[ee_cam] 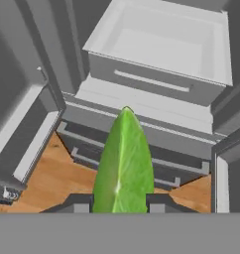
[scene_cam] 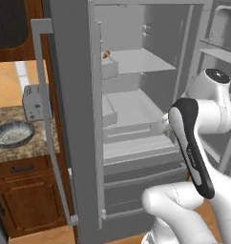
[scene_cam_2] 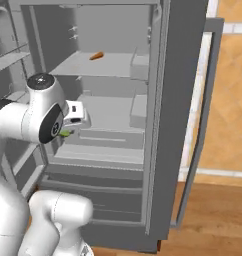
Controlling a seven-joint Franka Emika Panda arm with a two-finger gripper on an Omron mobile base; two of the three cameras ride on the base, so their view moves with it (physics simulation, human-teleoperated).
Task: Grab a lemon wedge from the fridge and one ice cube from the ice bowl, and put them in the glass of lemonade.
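Hand view: the gripper [ee_cam: 119, 201] is clamping a green lemon wedge [ee_cam: 123, 163] in front of the open fridge [scene_cam: 136, 119], above its lower drawers. The wedge is probably light, soft and slippery; gripping its flat sides seems wisest.

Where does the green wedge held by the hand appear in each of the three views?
Left base view: I cannot make it out; the arm stands in front of the open fridge.
Right base view: the green wedge is a small sliver at centre-left, just below the hand, before the fridge's middle shelf.
Hand view: large, bottom centre, rising between the fingertips.
Shared landmark: the white fridge drawer.
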